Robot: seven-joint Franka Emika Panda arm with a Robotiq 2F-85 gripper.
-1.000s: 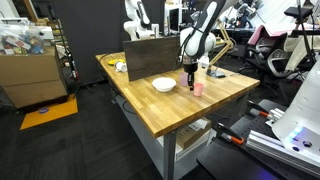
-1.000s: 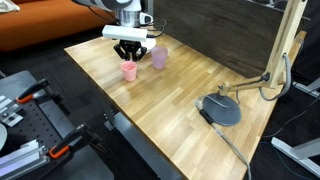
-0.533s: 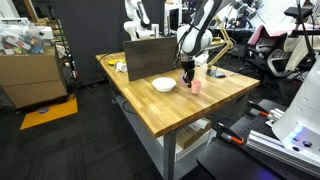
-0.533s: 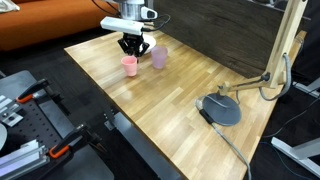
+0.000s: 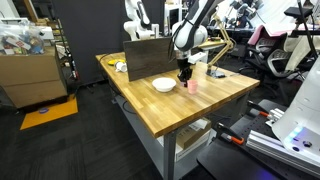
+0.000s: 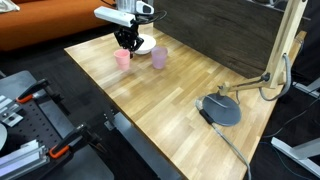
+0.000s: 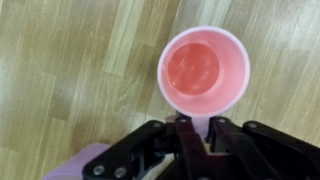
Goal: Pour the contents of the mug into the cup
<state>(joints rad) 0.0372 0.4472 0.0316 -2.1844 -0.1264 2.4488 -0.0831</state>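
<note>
Gripper [image 7: 197, 122] and mug [image 7: 203, 70], seen from my wrist: my fingers are clenched on the near rim of the small pink mug, which is upright with its mouth toward the camera. The pale lilac cup [image 6: 158, 57] stands upright just beside it, on the wooden worktop [image 6: 180, 95]. A white bowl [image 5: 164, 85] sits nearby.

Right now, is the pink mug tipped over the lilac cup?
No: in the wrist view the mug is upright, its round mouth facing the camera, and the cup sits off to one side of it.
</note>
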